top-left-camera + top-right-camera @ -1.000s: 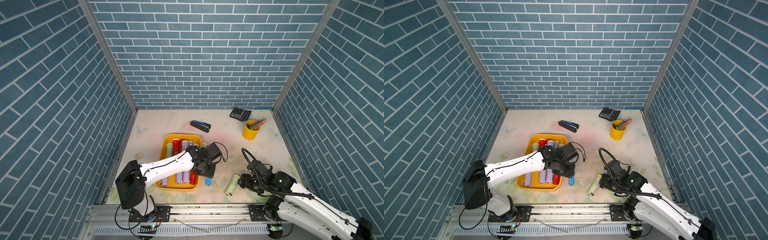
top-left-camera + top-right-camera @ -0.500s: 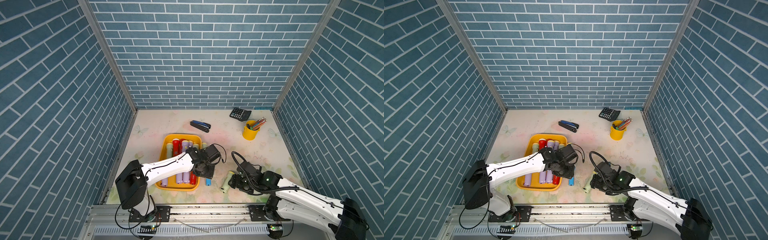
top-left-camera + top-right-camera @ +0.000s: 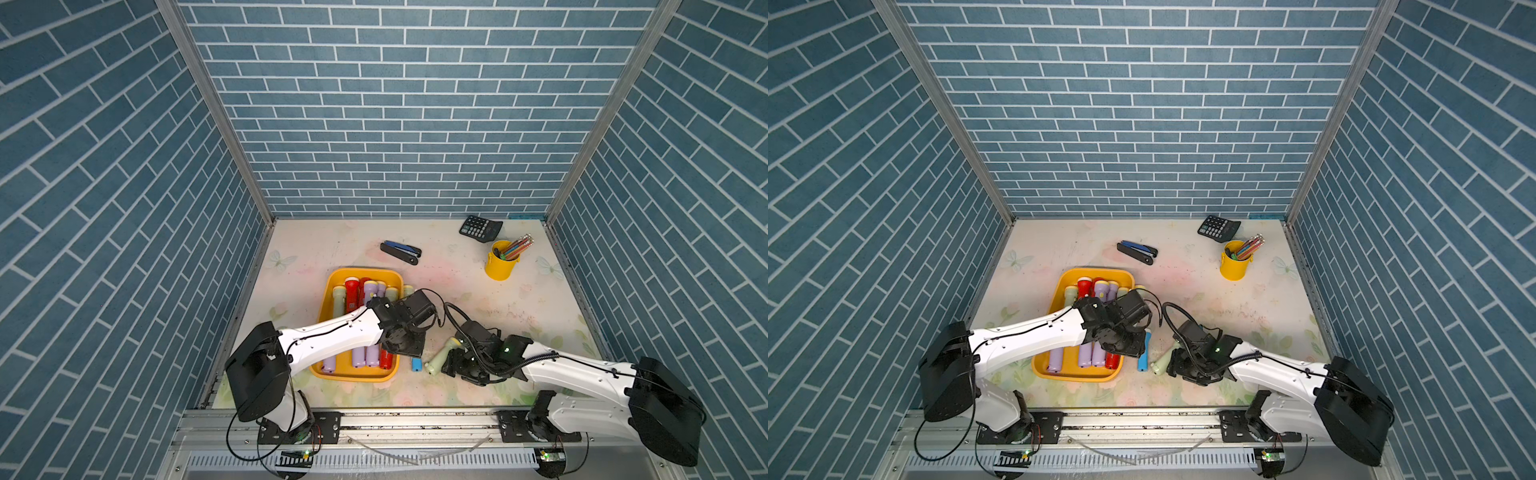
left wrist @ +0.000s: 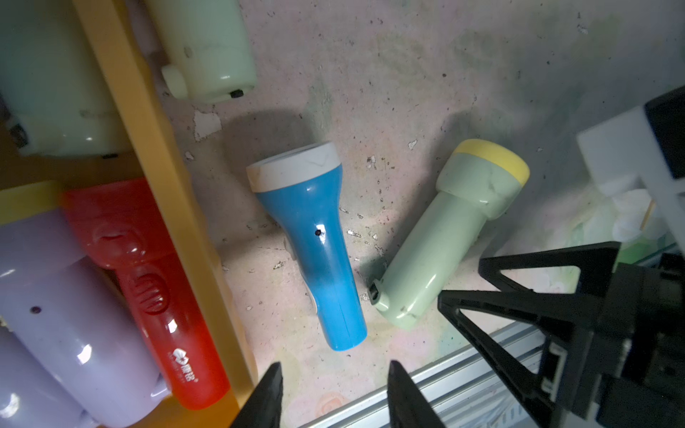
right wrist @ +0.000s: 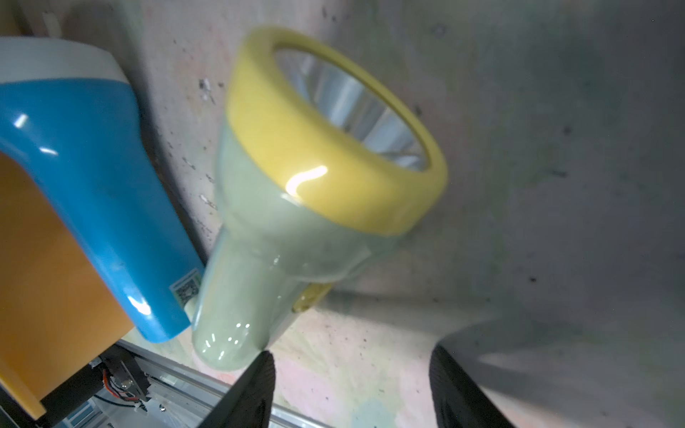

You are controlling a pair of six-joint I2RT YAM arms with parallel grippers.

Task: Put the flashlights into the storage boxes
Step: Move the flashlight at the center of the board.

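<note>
In both top views a blue torch [image 3: 416, 364] and a green torch [image 3: 441, 356] lie beside the tray [image 3: 365, 271]; left wrist view: left gripper [image 4: 333, 374] spread, empty, near the blue torch; right wrist view: right gripper [image 5: 350, 367] spread, empty, by the green torch's tail.

Torches [image 3: 351, 291] lay in the tray [image 3: 353, 376]; strays [image 4: 311, 241] lay on the table [image 3: 519, 303] just right of it. Back right, the cup [image 3: 501, 266] stood just before the calculator [image 3: 481, 227].
</note>
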